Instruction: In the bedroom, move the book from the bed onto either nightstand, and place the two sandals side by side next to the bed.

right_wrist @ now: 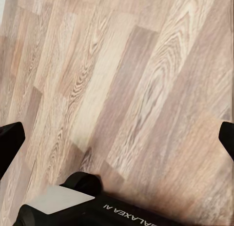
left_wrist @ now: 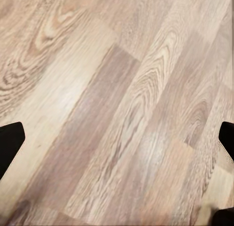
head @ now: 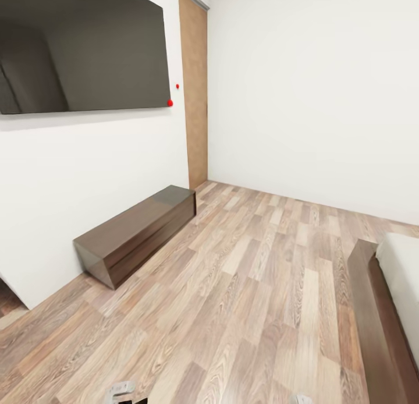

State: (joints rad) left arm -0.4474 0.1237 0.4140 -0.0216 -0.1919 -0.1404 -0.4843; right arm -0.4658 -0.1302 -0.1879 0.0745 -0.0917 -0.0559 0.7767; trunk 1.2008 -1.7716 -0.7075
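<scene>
The bed (head: 401, 299) appears only as a slice at the right edge of the head view: off-white mattress above a dark brown wooden frame, standing on a wood-plank floor (head: 250, 299). The visible slice carries no book, and the floor nearby holds no sandals. Across the room a long low dark TV cabinet (head: 137, 232) stands against the white wall, under a large dark wall-mounted screen (head: 81, 49). A brown wooden door (head: 194, 95) sits in the far corner.

Each wrist view looks straight down at bare planks. The left tool (left_wrist: 117, 138) has its dark fingertips at opposite edges of the picture, spread wide with nothing between them. The right tool (right_wrist: 117, 138) is likewise spread wide and empty, with a dark part of the robot lettered "GALAXEA AI" (right_wrist: 131, 209) beneath it.

The robot seems to be in transit. A good next move would be turning right toward the bed, bringing the mattress top into view before either arm reaches.
</scene>
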